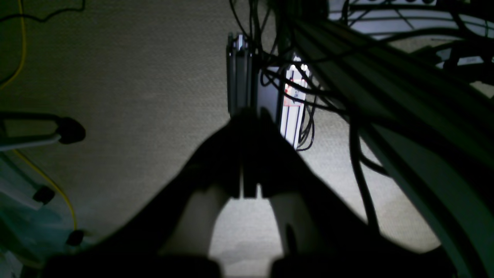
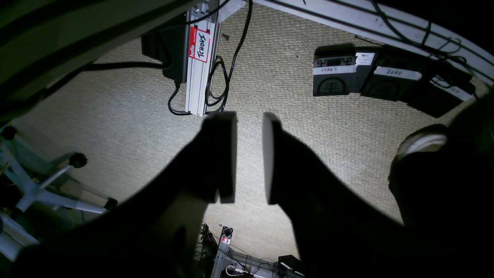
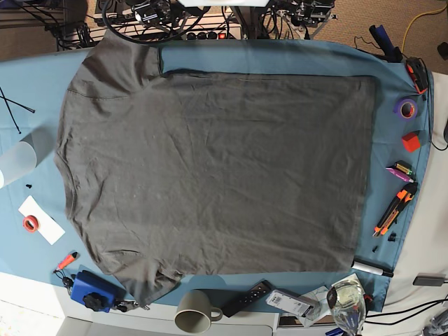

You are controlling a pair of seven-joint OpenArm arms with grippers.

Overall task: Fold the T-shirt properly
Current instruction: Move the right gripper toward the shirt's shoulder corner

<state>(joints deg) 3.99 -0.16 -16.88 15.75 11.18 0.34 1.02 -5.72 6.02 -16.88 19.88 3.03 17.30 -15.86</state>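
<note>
Blue cloth covers the counter (image 3: 231,47), and on it we see one T-shirt (image 3: 217,175) spread flat and nearly filling the surface, sleeves toward the base view's left, hem at the right. We judge it light, soft and limp: it will sag and drag wrinkles wherever we lift it, so pinching corners or a sleeve seam, both at once, looks the sound way to take hold. Parts of both arms appear at the top edge of the base view; both wrist cameras look down at beige carpet. Our left tool (image 1: 249,154) has its two dark fingers together with no gap between them, holding nothing. Our right tool (image 2: 249,158) stands narrowly parted, also holding nothing. Around the shirt we count one mug (image 3: 194,311), one wine glass (image 3: 348,302), one purple tape roll (image 3: 405,108), one red block (image 3: 411,141) and one remote (image 3: 246,298).
</note>
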